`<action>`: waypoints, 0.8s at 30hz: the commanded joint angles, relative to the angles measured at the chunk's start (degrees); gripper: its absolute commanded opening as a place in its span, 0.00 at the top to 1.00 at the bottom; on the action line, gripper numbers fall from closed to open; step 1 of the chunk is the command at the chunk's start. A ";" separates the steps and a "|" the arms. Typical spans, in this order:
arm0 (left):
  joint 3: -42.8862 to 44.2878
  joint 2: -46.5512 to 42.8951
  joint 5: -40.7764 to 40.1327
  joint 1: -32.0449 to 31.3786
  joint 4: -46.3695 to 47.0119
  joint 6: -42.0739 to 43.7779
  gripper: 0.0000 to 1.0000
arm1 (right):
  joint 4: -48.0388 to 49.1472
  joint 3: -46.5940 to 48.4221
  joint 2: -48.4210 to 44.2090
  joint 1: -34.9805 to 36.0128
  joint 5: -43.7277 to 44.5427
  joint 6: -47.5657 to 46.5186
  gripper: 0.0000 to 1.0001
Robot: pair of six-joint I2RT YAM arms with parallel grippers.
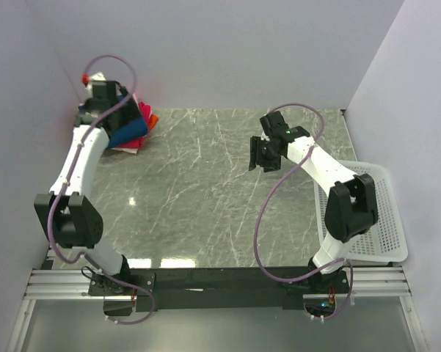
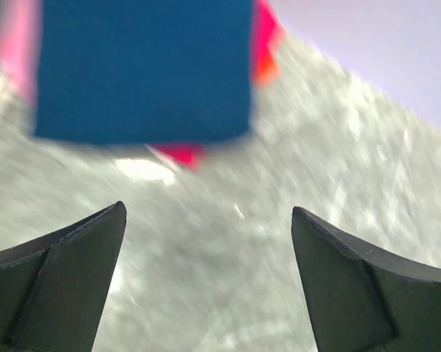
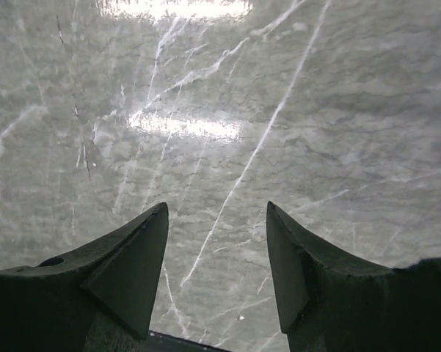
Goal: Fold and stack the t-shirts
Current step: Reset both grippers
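At far-left corner of grey marble table, folded dark blue cloth t-shirt tops pink/red/orange stack: soft, light, floppy, grip folded edge; left claw and right claw both open, empty.

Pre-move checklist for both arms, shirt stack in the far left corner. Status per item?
1. Left gripper empty, fingers apart: ok.
2. Right gripper empty and open above the grey marble table: ok.
3. Folded dark blue t-shirt lies on top of the stack: ok.
4. Stack edges flush: not ok; magenta-red cloth and orange cloth stick out past the blue one.
5. White plastic mesh basket holds no shirt: cannot tell; the right arm covers part of it.
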 commanded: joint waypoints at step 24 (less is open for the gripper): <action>-28.19 -23.91 -7.16 -32.04 11.70 -4.73 0.00 | 18.08 -30.11 -37.49 1.20 13.16 6.52 0.37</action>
